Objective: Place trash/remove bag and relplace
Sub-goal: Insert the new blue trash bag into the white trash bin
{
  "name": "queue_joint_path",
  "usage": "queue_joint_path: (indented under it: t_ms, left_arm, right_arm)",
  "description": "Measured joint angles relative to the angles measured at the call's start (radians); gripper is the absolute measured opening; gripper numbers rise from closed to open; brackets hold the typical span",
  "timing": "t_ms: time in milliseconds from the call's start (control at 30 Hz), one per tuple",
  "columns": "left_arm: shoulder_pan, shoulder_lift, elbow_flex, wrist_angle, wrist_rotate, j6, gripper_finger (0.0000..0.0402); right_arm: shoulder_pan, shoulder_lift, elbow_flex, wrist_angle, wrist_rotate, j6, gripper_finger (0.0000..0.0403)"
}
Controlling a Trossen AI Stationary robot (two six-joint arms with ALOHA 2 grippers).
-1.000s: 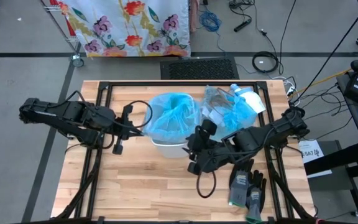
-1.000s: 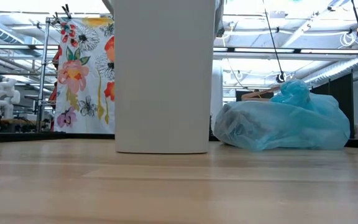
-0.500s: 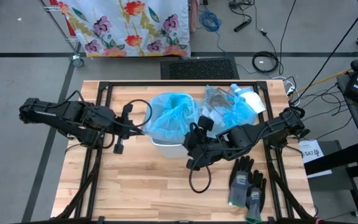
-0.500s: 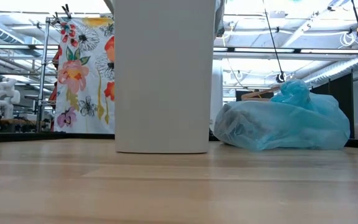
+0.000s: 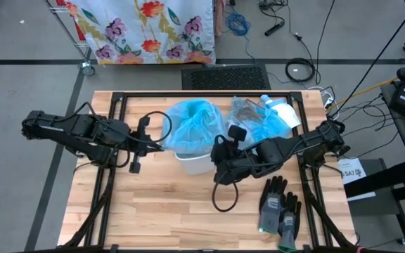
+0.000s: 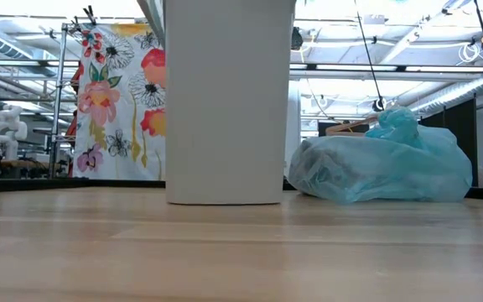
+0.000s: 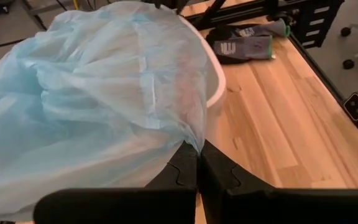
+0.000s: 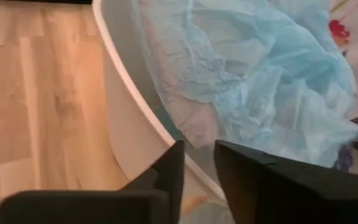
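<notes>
Wooden desk: my left tool, pressed together, pinches the blue bag taut over the white bin; my right tool straddles the rim, part-spread.

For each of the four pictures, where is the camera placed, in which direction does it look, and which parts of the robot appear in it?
High view: above the table, looking straight down; both arms show, left gripper and right gripper at the white bin.
Low view: at table-top height, looking level across the wood; no arm shows.
Left wrist view: on the left wrist; its fingers pinch the blue bag.
Right wrist view: on the right wrist; its fingers straddle the bin's rim.
All four views share the bin.
</notes>
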Motion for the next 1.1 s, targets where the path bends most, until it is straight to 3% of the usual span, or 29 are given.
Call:
queue_joint_path:
  t_ms: [200,500,733,1100]
  left_arm:
    - [0.0,0.0,0.0,0.0,-0.001,0.0,0.0004]
    - [0.0,0.0,0.0,0.0,-0.001,0.0,0.0004]
    - [0.0,0.0,0.0,0.003,-0.024,0.001,0.0004]
    - [0.0,0.0,0.02,0.033,-0.035,0.029,0.0004]
  right_arm:
    - [-0.028,0.0,0.0,0.003,0.024,0.001,0.001]
    - [-0.047,-0.013,-0.002,0.12,0.016,-0.014,0.0001]
    - [-0.044,-0.016,-0.001,0.271,-0.004,-0.192,0.0036]
    - [-0.057,-0.007,-0.001,0.303,-0.064,-0.261,0.0132]
